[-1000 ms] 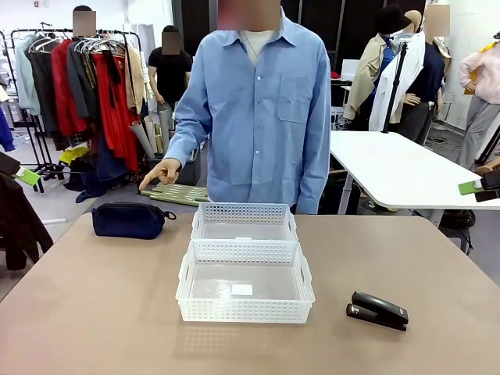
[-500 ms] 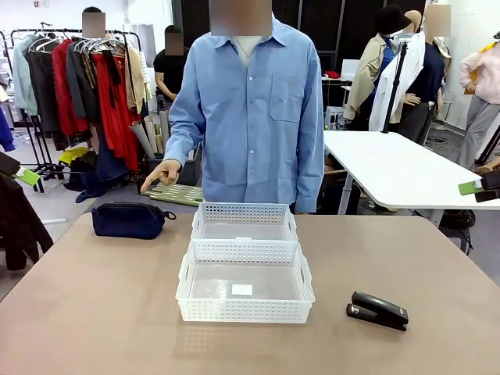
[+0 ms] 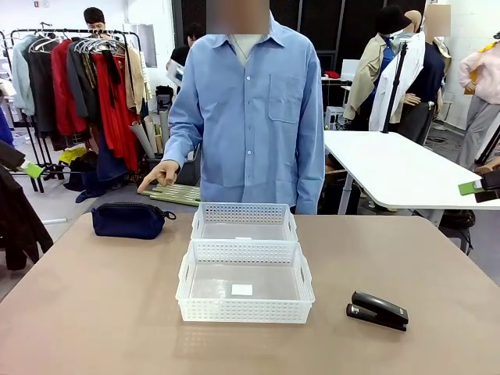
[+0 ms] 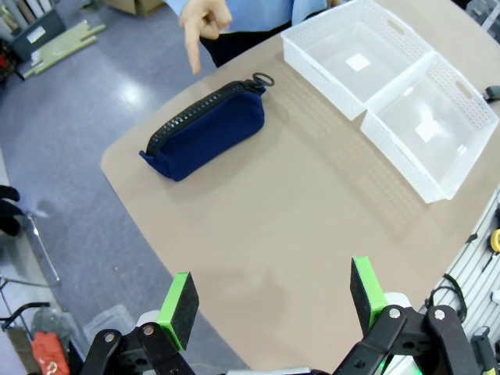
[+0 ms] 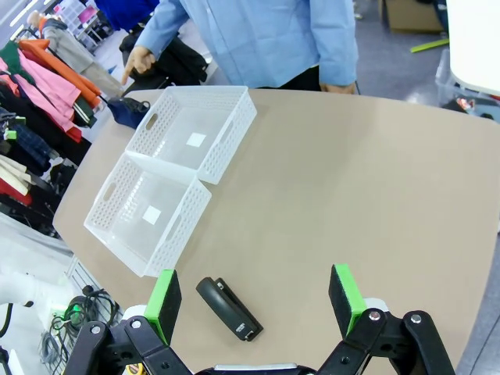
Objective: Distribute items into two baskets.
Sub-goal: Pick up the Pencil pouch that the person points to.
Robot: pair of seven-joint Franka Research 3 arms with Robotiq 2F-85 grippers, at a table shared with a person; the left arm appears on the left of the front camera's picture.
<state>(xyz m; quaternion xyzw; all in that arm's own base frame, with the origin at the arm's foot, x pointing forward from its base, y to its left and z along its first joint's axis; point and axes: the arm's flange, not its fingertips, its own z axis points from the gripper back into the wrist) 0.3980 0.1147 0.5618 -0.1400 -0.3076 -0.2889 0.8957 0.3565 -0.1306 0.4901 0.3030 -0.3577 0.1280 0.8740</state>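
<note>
Centrally, wider basket point(image 3: 245, 311) touching smaller basket point(image 3: 244, 213) — sticker point(image 3: 242, 290) in each, pouch point(image 3: 127, 220), stapler point(image 3: 377, 310) outside

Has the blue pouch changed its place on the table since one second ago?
No. In the front view the blue pouch lies in the same spot, left of the far basket, with the same gap between them.

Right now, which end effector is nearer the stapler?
Right. The right end effector hovers near the stapler; the left end effector hovers near the pouch, across the baskets from it.
</note>
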